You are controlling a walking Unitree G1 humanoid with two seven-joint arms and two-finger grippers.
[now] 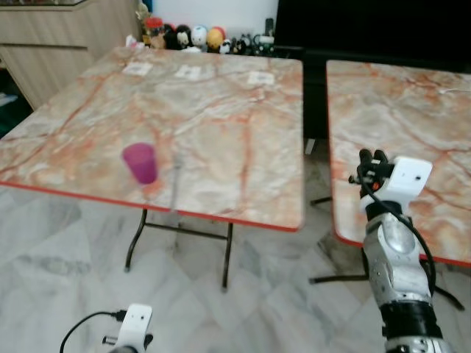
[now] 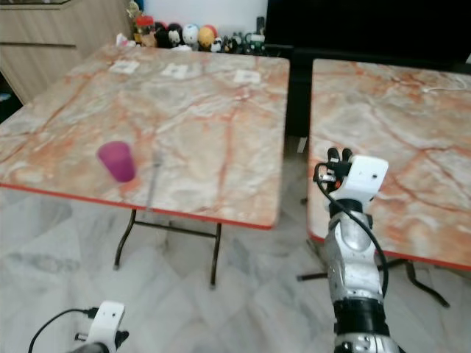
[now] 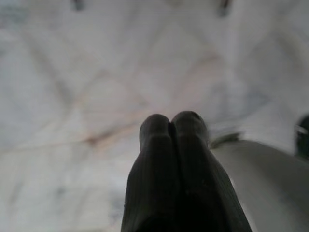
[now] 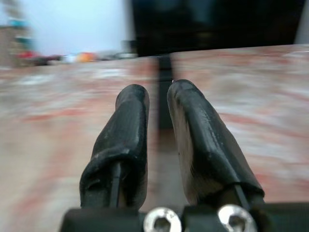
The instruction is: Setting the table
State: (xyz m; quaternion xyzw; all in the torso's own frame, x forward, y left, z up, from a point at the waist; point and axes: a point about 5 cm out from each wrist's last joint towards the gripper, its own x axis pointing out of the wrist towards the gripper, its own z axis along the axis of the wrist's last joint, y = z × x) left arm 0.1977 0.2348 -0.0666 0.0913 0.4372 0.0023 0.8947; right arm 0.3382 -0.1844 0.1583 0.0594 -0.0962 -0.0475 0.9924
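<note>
A purple cup [image 1: 140,162] stands upright near the front edge of the left marble table [image 1: 221,110]. Just to its right lies a thin, blurred utensil [image 1: 176,182]; I cannot tell which kind. Three small white papers [image 1: 193,72] lie along the table's far side. My right gripper [image 1: 372,157] is raised in the gap between the two tables, well above table height, well to the right of the cup. Its fingers [image 4: 133,121] stand a little apart with nothing between them. My left gripper [image 3: 170,118] hangs low over the floor, shut and empty.
A second marble table [image 1: 397,110] stands to the right, across a narrow gap. Toy figures [image 1: 191,37] line the back wall beside a wooden cabinet [image 1: 44,44] and a dark unit [image 1: 368,29]. Folding table legs [image 1: 224,254] stand on the pale marble floor.
</note>
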